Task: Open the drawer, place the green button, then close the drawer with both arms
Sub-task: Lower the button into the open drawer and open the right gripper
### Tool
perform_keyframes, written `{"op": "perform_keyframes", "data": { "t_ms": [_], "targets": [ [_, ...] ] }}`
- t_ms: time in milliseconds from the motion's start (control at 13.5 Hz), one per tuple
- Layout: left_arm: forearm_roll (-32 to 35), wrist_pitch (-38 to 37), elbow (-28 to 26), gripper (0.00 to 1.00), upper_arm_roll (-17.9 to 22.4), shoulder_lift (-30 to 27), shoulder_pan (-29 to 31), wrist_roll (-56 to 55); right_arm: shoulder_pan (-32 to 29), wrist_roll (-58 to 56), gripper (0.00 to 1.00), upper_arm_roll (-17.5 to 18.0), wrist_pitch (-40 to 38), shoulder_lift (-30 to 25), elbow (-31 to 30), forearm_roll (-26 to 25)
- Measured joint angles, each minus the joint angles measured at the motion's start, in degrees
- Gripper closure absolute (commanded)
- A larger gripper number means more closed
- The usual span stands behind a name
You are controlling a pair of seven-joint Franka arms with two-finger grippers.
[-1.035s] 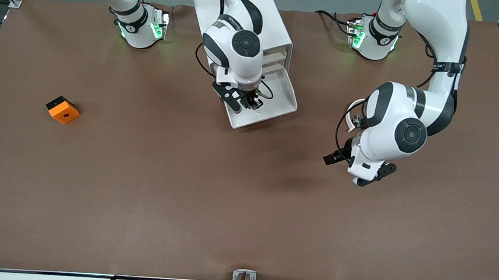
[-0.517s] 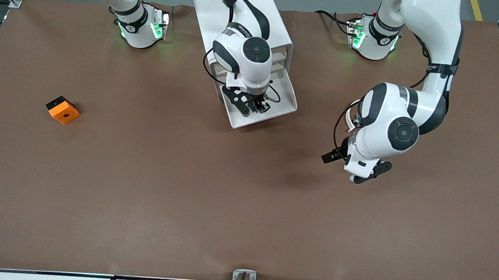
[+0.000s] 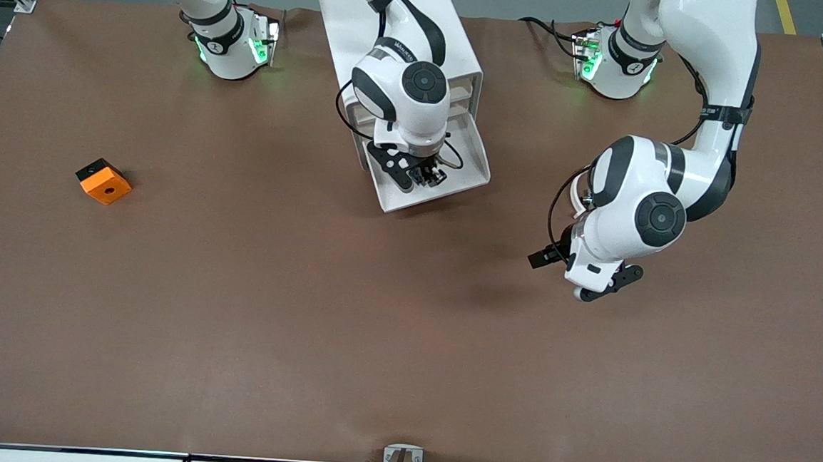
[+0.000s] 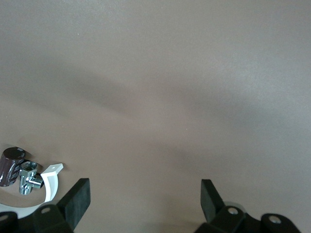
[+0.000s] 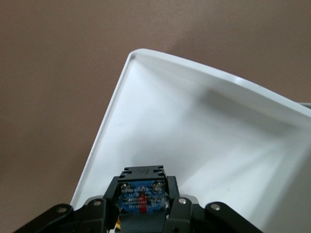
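Toward the right arm's end of the table (image 3: 235,306), well away from every edge, sits an orange block (image 3: 103,181) with one black side, alone on the brown surface. Next along, at the edge where the arm bases stand, a white cabinet (image 3: 458,44) has its lowest drawer (image 3: 469,164) pulled out toward the front camera, the tray's white floor (image 5: 194,141) open to view. Over that tray hangs the right gripper (image 3: 422,175), its fingers (image 5: 181,201) closed narrowly on the button (image 5: 141,195), whose black body and bluish base show between them in the right wrist view; the button is held above the drawer's floor, near the tray's front corner. Farther toward the left arm's end, the left gripper (image 3: 580,271) hovers over bare table with its fingers (image 4: 77,196) spread wide and holding nothing. Under that arm, beside one fingertip in the left wrist view, lie small parts (image 4: 22,174): a dark brown knurled cap, a shiny metal fitting and a curved white piece, close together on the table.
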Motion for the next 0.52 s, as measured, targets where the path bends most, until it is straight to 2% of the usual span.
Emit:
{"op": "perform_keyframes", "data": {
  "t_ms": [74, 148, 222, 517],
  "targets": [
    [0.00, 0.13, -0.13, 0.00, 0.00, 0.00, -0.12, 0.00, 0.06, 0.00, 0.53, 0.00, 0.46, 0.24, 0.00, -0.06],
    [0.00, 0.22, -0.23, 0.00, 0.00, 0.00, -0.20, 0.00, 0.14, -0.06, 0.37, 0.00, 0.91, 0.44, 0.00, -0.15],
    [0.00, 0.28, -0.29, 0.00, 0.00, 0.00, -0.23, 0.00, 0.30, -0.07, 0.00, 0.00, 1.24, 0.59, 0.00, -0.33],
    [0.00, 0.54, -0.37, 0.00, -0.01, 0.00, -0.47, 0.01, 0.89, -0.79, 0.00, -0.10, 1.58, 0.87, 0.71, -0.75]
  ]
}}
